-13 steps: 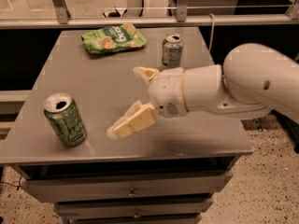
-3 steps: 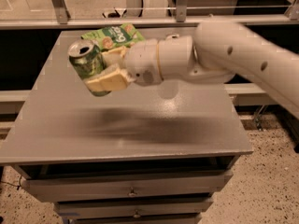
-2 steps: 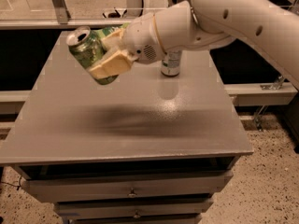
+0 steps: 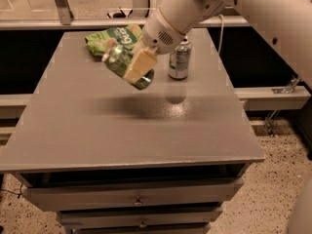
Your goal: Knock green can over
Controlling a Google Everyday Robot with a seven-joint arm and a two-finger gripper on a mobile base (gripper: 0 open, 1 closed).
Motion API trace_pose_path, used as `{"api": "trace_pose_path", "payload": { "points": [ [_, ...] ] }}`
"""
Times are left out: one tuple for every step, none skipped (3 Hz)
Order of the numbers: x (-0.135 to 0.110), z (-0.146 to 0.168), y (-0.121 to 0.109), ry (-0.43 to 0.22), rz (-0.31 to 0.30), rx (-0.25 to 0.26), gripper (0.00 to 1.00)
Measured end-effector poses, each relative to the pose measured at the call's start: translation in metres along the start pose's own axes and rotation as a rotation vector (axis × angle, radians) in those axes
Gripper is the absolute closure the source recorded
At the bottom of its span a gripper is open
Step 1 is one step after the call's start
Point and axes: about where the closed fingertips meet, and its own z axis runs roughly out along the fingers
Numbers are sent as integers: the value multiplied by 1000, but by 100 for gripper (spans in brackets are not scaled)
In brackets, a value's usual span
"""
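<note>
Currently clasping green can in gripper, aloft over table; long axis tilted, top up-left toward snack bag, base down-right near silver-grey can.

One front camera looks down on the table, gripper clasping green can upper-centre.

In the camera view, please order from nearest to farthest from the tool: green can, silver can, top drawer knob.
1. green can: held tilted in the tool, above the table.
2. silver can: upright on the table, picture right.
3. top drawer knob: below the table's front edge.
</note>
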Motion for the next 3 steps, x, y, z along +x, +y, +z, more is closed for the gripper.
{"api": "trace_pose_path", "payload": {
  "points": [
    [54, 4, 0, 253, 51, -57, 100],
    [82, 7, 5, 396, 71, -89, 100],
    [86, 15, 11, 443, 72, -97, 83]
  ]
}}
